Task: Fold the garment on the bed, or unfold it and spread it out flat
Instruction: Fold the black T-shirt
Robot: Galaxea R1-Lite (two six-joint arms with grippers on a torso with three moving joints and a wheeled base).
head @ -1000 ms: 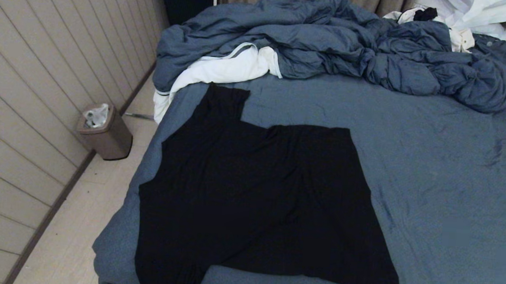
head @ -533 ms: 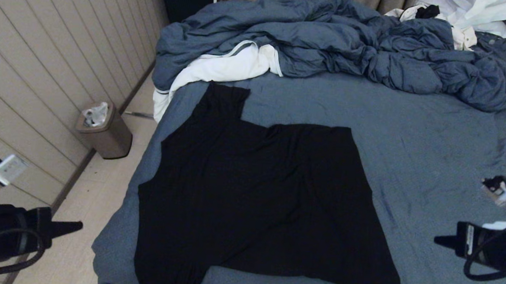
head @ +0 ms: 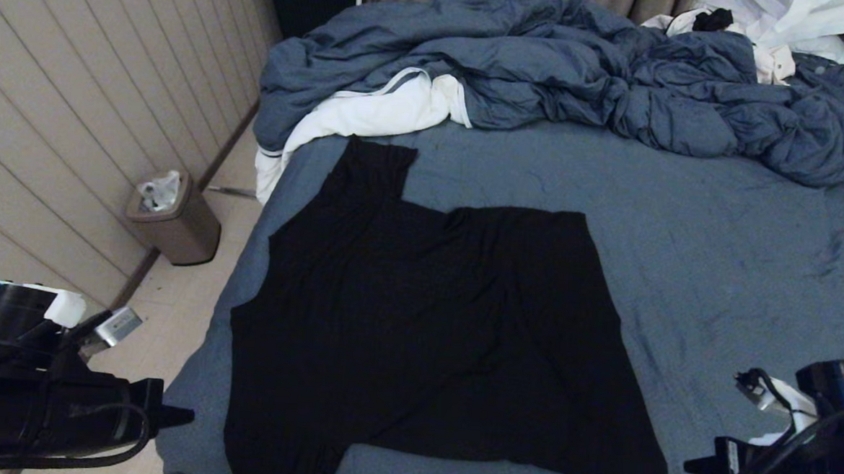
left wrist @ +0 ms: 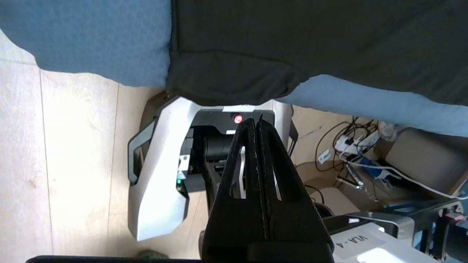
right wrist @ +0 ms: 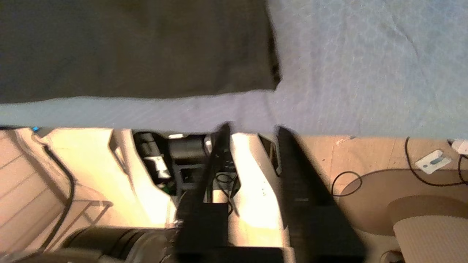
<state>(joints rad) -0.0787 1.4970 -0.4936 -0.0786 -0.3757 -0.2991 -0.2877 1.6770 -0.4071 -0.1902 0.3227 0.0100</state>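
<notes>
The garment (head: 425, 324), a black T-shirt, lies spread on the bed (head: 716, 267), one sleeve (head: 371, 169) pointing toward the far end. Its near-left part hangs over the bed's front edge. My left gripper (head: 185, 417) hovers off the bed's near-left corner, shut with nothing in it. In the left wrist view its closed tips (left wrist: 256, 122) sit just below the garment's hanging hem (left wrist: 234, 91). My right gripper (head: 691, 468) is at the near right, beside the garment's corner, open and empty. In the right wrist view its gripper (right wrist: 253, 128) points at the bed's edge (right wrist: 365, 65) near the garment (right wrist: 128, 47).
A rumpled blue-grey duvet (head: 547, 63) and a white cloth (head: 370, 115) lie across the far end of the bed. A brown bin (head: 174, 217) stands on the floor by the panelled wall at left. Cables (left wrist: 351, 146) lie on the floor beside the robot's base (left wrist: 161, 175).
Both arms have come into view from the lower corners. The left gripper moved right toward the bed's corner; the right one dropped lower and nearer. The garment has not moved.
</notes>
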